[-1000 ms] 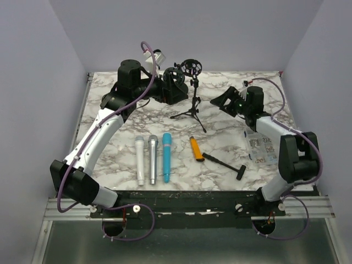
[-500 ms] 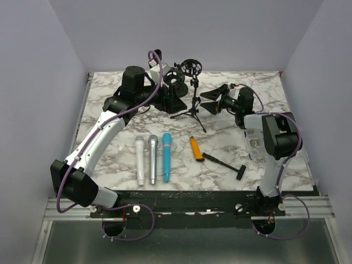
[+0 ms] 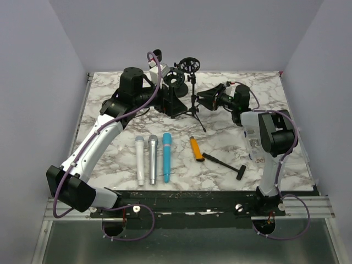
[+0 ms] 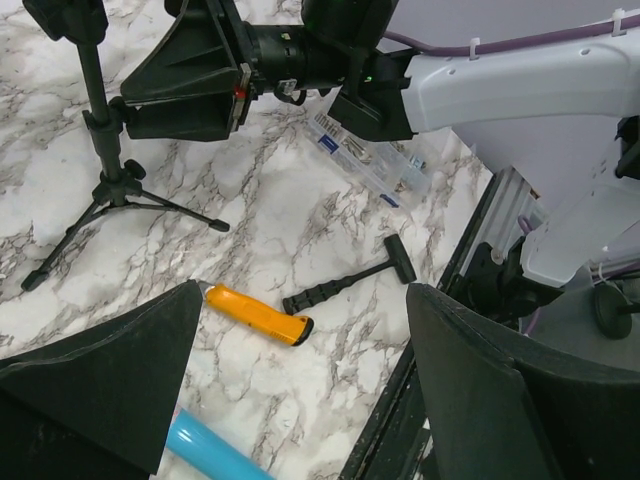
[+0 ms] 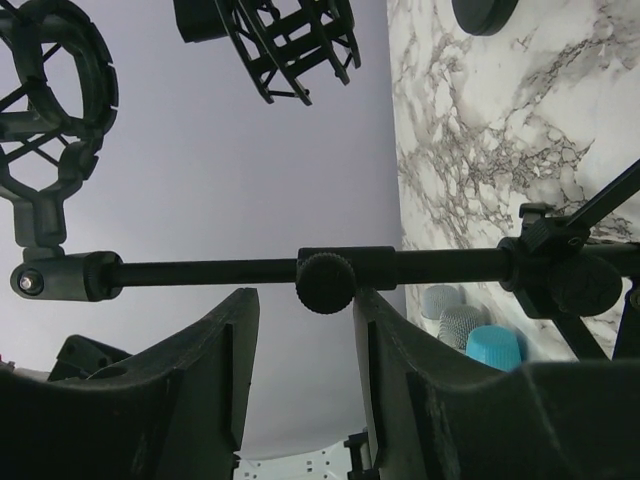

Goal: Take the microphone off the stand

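No microphone body can be made out in the shock mount (image 3: 191, 65). In the right wrist view it reads as a bare ring, so I cannot tell whether one sits there. The only plain ones are the white microphone (image 3: 140, 159), silver microphone (image 3: 152, 158) and blue microphone (image 3: 166, 157). They lie side by side near the front of the counter (image 3: 225, 137), long axes running near to far, heads toward the far edge.

The tripod stand (image 3: 193, 98) is upright toward the back, its pole vertical and the mount on top. The right gripper (image 5: 305, 300) has its jaws partly apart on either side of the pole's knob (image 5: 325, 280), not clamped, probably to steady the stand. The left gripper (image 4: 302, 295), wide open and empty, hovers just left of the stand, likely ready for the pull.
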Controlling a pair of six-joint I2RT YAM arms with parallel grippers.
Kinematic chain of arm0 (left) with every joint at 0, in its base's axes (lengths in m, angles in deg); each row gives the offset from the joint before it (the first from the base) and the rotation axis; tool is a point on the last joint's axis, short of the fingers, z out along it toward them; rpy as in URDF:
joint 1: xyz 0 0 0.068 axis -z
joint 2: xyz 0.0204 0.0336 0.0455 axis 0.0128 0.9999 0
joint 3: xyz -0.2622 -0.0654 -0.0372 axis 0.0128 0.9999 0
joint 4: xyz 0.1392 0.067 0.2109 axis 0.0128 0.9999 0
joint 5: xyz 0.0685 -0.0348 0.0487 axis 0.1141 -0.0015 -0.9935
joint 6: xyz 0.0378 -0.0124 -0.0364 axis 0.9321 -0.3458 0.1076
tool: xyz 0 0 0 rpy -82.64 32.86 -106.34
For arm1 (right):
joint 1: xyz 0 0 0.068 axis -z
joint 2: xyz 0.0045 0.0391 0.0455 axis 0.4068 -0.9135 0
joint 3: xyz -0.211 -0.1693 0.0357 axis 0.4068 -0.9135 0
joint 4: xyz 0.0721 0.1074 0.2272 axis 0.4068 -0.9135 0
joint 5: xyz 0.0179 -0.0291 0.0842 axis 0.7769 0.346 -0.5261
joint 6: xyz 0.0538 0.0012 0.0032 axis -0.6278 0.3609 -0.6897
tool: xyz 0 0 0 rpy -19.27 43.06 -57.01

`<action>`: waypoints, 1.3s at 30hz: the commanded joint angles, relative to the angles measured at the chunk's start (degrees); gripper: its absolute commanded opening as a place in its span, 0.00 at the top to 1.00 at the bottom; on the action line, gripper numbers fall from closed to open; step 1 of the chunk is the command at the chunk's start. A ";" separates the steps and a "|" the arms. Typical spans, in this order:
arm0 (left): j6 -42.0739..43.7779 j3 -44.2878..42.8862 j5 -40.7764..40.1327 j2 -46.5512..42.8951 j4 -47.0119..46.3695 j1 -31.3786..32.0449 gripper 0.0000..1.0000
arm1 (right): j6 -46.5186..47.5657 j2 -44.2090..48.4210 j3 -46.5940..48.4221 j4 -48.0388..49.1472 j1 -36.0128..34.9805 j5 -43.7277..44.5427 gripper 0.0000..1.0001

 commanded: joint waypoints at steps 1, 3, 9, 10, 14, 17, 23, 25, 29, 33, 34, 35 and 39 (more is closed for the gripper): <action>0.73 0.73 -0.97 -1.52 -0.69 0.61 0.15 | 0.66 -1.92 2.08 -0.41 -0.05 -1.18 0.51; 0.96 0.75 -1.23 -1.62 -0.48 1.05 0.15 | 1.03 -1.91 1.52 -0.29 -0.05 -1.29 0.51; 1.60 0.51 -1.85 -1.82 -0.05 1.51 0.15 | 0.86 -2.90 2.21 0.37 -0.03 -2.18 0.50; 1.52 0.56 -1.85 -1.79 -0.05 1.49 0.15 | 1.18 -2.78 2.30 0.01 -0.03 -2.27 0.50; 1.60 0.62 -1.85 -1.71 -0.17 1.77 0.15 | 2.47 -2.72 1.66 -0.88 -0.05 -2.26 0.53; 1.60 0.60 -1.77 -1.47 -0.18 1.84 0.15 | 2.18 -3.10 1.22 -0.25 0.00 -2.36 0.64; 2.68 0.52 -2.86 -0.96 0.49 1.85 0.15 | 2.55 -3.97 0.33 1.58 -0.03 -2.77 0.89; 3.17 0.13 -3.69 -0.62 1.31 1.77 0.15 | 5.73 -4.53 1.06 0.38 -0.04 -3.19 0.99; 4.00 -0.44 -3.91 -1.77 1.97 1.85 0.15 | 16.19 -5.82 1.73 -1.43 0.01 -3.51 0.99; 4.13 2.89 -7.78 -5.47 -1.52 1.83 0.16 | 21.99 -7.91 -0.59 7.23 -0.05 -3.09 0.99; 3.91 4.01 -8.75 -6.63 -2.93 1.75 0.16 | 22.48 -8.94 -0.59 9.31 0.02 -3.69 0.99; 3.65 4.71 -9.13 -7.47 -3.88 1.78 0.16 | 22.11 -10.38 -0.75 13.36 -0.04 -4.84 0.99; 3.90 6.48 -9.62 -9.33 -6.27 1.83 0.17 | 19.96 -13.37 -1.83 25.36 -0.04 -6.88 0.99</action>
